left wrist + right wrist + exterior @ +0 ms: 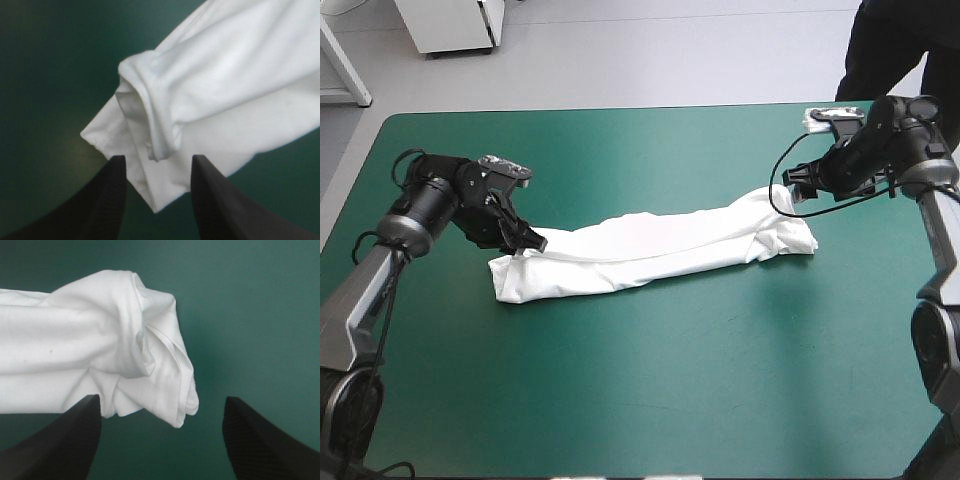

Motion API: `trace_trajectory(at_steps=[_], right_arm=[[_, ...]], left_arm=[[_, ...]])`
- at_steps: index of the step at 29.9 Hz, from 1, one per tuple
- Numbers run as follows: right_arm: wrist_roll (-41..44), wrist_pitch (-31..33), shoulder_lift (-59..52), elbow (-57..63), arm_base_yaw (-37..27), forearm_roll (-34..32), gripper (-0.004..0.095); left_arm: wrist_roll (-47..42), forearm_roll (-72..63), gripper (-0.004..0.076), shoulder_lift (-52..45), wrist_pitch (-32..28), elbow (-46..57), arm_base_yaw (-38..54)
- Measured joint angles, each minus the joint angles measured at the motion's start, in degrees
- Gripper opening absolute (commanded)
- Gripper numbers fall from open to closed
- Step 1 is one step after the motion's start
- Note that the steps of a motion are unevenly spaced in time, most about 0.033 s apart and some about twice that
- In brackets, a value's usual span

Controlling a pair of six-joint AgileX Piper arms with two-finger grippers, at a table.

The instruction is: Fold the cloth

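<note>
The T-shirt [650,250], likely soft, light and floppy, lies mid-table as a long band. The left gripper [157,160], fingers parted, is above its left end. The right gripper [160,402], fingers wide, faces its farther right end. Those layered ends seem the best holds.

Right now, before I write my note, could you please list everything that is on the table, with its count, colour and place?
T-shirt: one, white, folded into a long band that lies across the middle of the table, left to right.
Table cover: one, teal-green, bare all around the T-shirt.
Left gripper: one, black fingers, open, at the T-shirt's left end; a corner of the cloth shows between the fingers.
Right gripper: one, black fingers, wide open, at the T-shirt's right end, not gripping it.
</note>
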Motion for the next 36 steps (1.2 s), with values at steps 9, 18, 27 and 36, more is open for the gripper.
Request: trace_trajectory(at_steps=[9, 18, 27, 36], right_arm=[[0.2, 0.9, -13.3, 5.8, -0.3, -0.9, 0.0538], [0.5, 0.4, -27.6, 19.3, -0.3, -7.3, -0.0012], [1.4, -2.5, -32.3, 23.6, -0.3, -9.3, -0.0017], [1.6, -5.3, -28.8, 23.6, -0.3, -9.7, -0.0016]], left_arm=[[5.1, -20.3, 0.0244, -9.6, 0.5, -2.8, -0.1], [13.1, -30.4, -0.0022, -5.1, -5.1, -2.8, -4.0], [15.1, -32.5, -0.0022, 6.4, -9.7, -3.4, -7.9], [16.9, -36.1, -0.0022, 21.3, -8.2, -19.9, -11.7]])
